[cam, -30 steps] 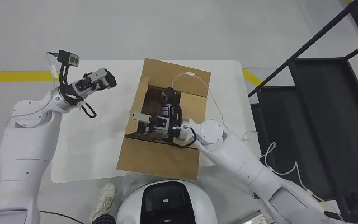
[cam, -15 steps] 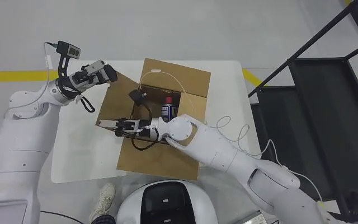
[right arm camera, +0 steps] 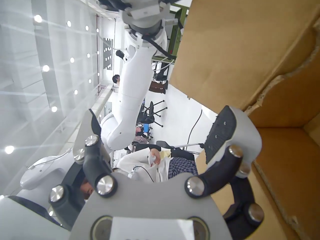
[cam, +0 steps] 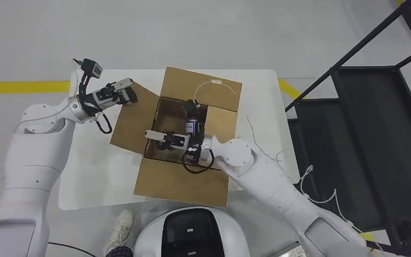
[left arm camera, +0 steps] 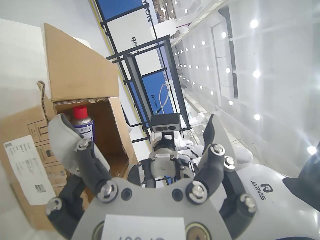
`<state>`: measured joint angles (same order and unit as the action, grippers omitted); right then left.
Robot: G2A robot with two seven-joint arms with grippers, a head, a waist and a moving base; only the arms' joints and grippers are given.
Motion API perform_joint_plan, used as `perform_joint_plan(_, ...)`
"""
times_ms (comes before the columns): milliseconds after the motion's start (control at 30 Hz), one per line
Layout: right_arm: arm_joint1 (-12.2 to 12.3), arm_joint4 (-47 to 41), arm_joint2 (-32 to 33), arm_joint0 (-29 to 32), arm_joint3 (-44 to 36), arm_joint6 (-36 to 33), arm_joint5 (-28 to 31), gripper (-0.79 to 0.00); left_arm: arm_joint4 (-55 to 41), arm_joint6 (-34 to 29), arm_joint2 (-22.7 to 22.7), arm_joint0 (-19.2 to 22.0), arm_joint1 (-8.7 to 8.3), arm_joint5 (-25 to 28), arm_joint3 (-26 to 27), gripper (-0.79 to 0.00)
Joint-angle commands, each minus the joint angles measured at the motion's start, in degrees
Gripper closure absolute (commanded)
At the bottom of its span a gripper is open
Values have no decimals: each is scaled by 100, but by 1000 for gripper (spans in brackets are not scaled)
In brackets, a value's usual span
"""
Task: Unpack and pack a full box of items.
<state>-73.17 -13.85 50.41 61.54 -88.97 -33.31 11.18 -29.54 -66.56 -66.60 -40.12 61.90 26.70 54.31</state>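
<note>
We see the white counter (cam: 96, 177) carrying an open cardboard box (cam: 186, 183), its flaps folded outward. The left pincer (cam: 130, 91) sits at the far corner of the box's left flap. Its fingers are spread with nothing between them, and we cannot tell whether it touches the cardboard. The right pincer (cam: 153, 135) is low over the left side of the box's opening and points toward that same flap. In its own wrist view the right pincer (right arm camera: 157, 131) is likewise spread wide and empty, with the brown box wall just beside one finger. Inside the box, toward the right side of the opening, a blue spray can (cam: 191, 123) with a red cap lies on its side beside the right arm's wrist.
</note>
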Motion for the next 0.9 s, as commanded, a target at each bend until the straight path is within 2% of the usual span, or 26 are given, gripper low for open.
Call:
perform_joint_plan(0, 114, 75, 401, 395, -357, -43, -42, -785, 100, 55, -31, -23, -15, 26, -43, -785)
perform_joint_plan(233, 330, 165, 1225, 1246, -1147, -146, -68, -785, 785, 380, -85, -124, -86, -30, -139, -785)
perform_joint_plan(367, 401, 198, 1548, 1569, -1415, -162, -53, -785, 1435, 531, 84, -157, -96, -255, -215, -785)
perform_joint_plan(567, 471, 168, 1925, 1914, -1610, -153, 2, -785, 1703, 597, 468, -178, 8, -428, -374, -785)
perform_joint_plan(867, 504, 133, 2024, 2116, -1632, -217, 62, -785, 1511, 462, 807, -29, 179, -306, -687, -785)
